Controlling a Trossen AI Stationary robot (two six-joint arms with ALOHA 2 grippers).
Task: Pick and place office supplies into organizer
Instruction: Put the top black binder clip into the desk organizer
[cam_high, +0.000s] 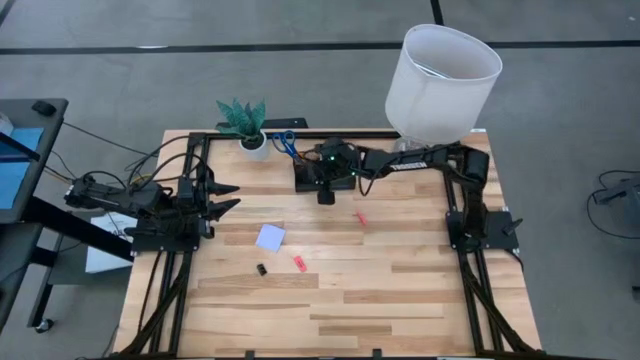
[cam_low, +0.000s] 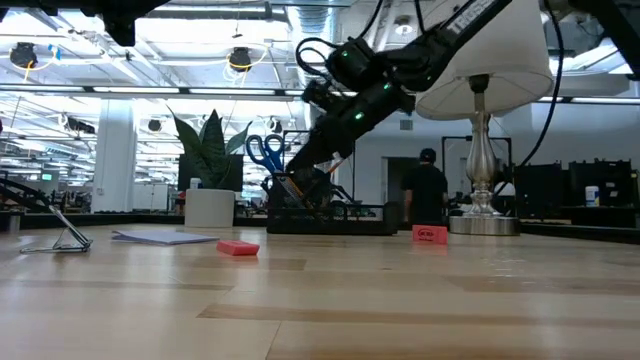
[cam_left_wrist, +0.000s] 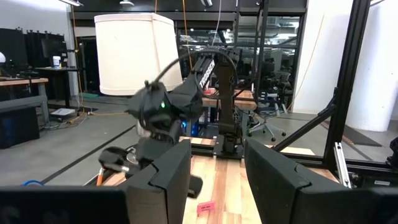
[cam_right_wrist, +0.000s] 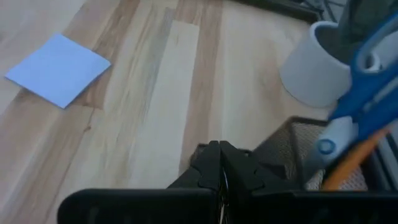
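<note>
The right end effector (cam_right_wrist: 221, 163), fingers pressed together, hovers at the black organizer (cam_high: 318, 172), which holds blue scissors (cam_high: 285, 141). Beside the organizer stands a potted plant (cam_high: 246, 125); a lamp (cam_high: 440, 75) looms nearby. The lavender note pad (cam_high: 270, 237) lies apart from the organizer.

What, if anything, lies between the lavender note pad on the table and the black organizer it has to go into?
Nothing visible blocks it. From above, bare wood separates the note pad from the organizer. The right gripper, fingers closed, hangs at the organizer's near edge; the pink pieces lie off that line.
</note>
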